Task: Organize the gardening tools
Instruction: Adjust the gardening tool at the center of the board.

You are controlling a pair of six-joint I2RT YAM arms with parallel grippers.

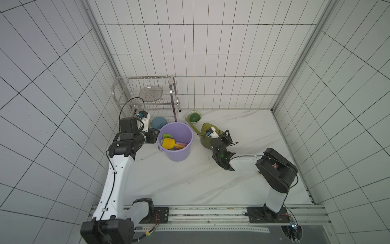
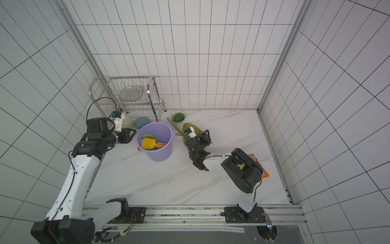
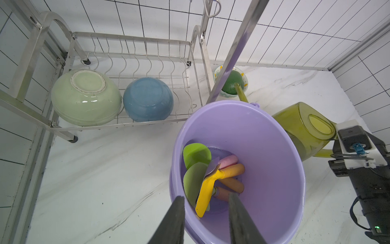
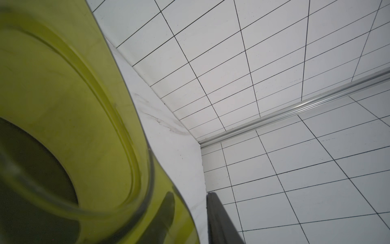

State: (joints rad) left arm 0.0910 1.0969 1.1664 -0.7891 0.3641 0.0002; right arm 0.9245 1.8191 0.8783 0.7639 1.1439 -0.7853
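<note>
The lilac bucket holds the yellow scoop, the bright-green trowel, the pale-green spade and the purple scoop. My left gripper is part open in the air by the bucket's left rim. To the bucket's right stands the olive watering can. My right gripper is open with the can's wall between its fingers; the outer finger stands a little off the wall.
A steel dish rack stands at the back left, with a clear plate on top and a blue bowl and a pale green bowl below. A small bowl with a green fruit sits behind the can's spout. An orange packet lies under the right arm.
</note>
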